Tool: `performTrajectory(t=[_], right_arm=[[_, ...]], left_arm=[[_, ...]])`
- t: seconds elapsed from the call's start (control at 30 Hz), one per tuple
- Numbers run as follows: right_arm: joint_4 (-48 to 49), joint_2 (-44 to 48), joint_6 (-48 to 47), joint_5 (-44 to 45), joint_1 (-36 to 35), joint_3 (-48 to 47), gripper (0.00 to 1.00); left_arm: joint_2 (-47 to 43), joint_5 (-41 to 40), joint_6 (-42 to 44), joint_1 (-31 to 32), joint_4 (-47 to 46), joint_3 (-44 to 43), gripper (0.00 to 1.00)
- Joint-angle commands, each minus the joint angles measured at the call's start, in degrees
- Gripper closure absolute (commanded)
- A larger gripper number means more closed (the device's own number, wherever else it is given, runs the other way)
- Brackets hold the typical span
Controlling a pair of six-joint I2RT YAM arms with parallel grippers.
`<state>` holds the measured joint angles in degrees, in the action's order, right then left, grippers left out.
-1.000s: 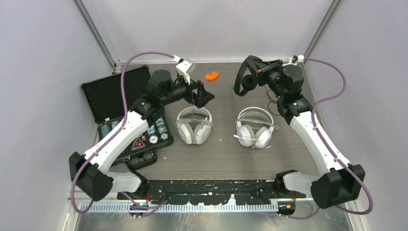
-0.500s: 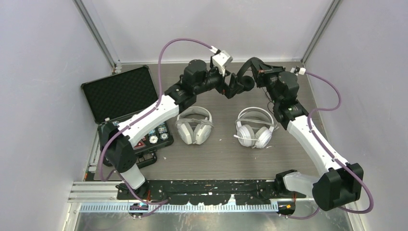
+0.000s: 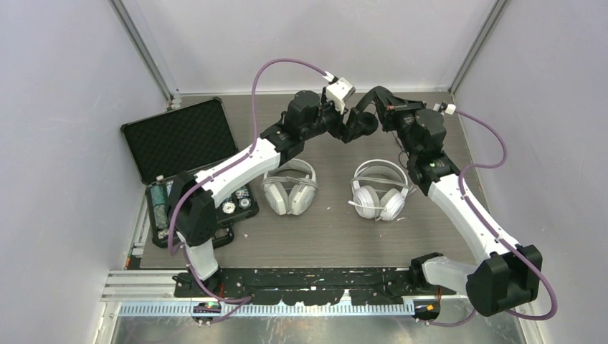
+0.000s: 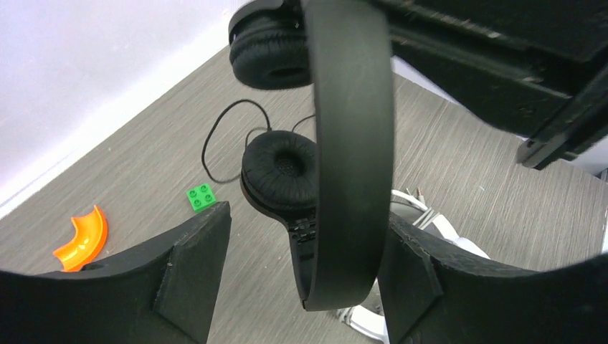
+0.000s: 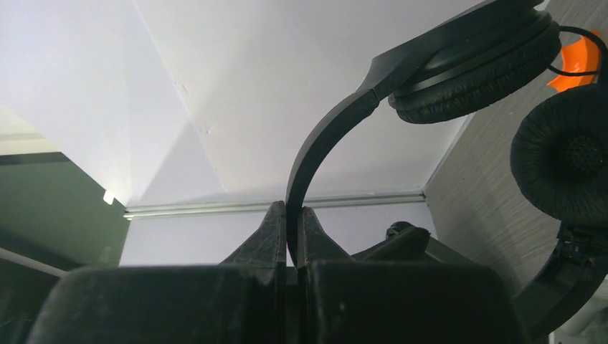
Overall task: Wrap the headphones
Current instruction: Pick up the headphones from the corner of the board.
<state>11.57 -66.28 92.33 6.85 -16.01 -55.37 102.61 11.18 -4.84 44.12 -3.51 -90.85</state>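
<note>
Right pincer (image 5: pixel 292 236) clamped on the band (image 5: pixel 315 143) of the black headphones (image 3: pixel 364 113), held off the surface at upper centre of the top view. Left pincer (image 4: pixel 305 276) apart, straddling the band without touching it. Best to close squarely mid-band, clear of the ear pad (image 4: pixel 279 168), and to mind the trailing cable (image 4: pixel 206 147).

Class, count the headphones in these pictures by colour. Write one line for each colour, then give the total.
pale grey headphones: 1
white headphones: 1
black headphones: 1
Total: 3
</note>
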Motion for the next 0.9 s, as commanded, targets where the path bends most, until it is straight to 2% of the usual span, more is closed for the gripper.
performTrajectory(t=[0.0, 0.03, 0.07, 0.1, 0.2, 0.33, 0.47, 0.57, 0.67, 0.87], right_arm=[[-1.64, -1.33, -9.01, -4.35, 0.38, -6.89, 1.0], [-4.61, -2.43, -11.45, -5.77, 0.39, -8.73, 1.0], [-4.96, -3.26, -12.51, -8.61, 0.38, -9.71, 0.99], [-4.12, -3.99, -12.53, -10.48, 0.4, -9.79, 0.99], [-0.53, -5.55, -13.1, -15.53, 0.85, -8.91, 0.92], [0.0, -5.48, -21.66, -20.58, 2.52, -8.64, 0.72], [3.19, -2.47, -36.74, -28.2, 4.92, -7.32, 0.48], [2.48, 0.91, -51.24, -34.66, 5.22, -6.59, 0.43], [2.53, 4.4, -62.58, -39.42, 5.22, -4.77, 0.4], [7.55, 10.1, -77.47, -55.52, 5.2, 0.75, 0.35]], left_arm=[[-3.42, 4.74, 2.24, 0.09, -4.36, 0.5, 0.32], [-3.49, 5.71, 1.97, 0.09, -2.83, -0.13, 0.4], [-3.4, 6.11, 1.43, 0.09, -1.13, -0.99, 0.65], [-3.43, 6.43, 0.47, 0.09, -0.11, -1.63, 0.76], [-4.98, 8.07, -3.54, -0.06, -0.17, -0.39, 0.83], [-8.06, 10.19, -14.11, -1.12, -6.21, 3.54, 1.0], [-10.23, 12.04, -30.19, -4.3, -15.81, 7.34, 1.0], [-10.54, 13.3, -40.13, -6.47, -19.18, 7.37, 1.0], [-10.83, 14.15, -41.43, -7.4, -19.03, 6.51, 1.0], [-11.44, 14.99, -42.35, -8.25, -16.01, 4.89, 1.0]])
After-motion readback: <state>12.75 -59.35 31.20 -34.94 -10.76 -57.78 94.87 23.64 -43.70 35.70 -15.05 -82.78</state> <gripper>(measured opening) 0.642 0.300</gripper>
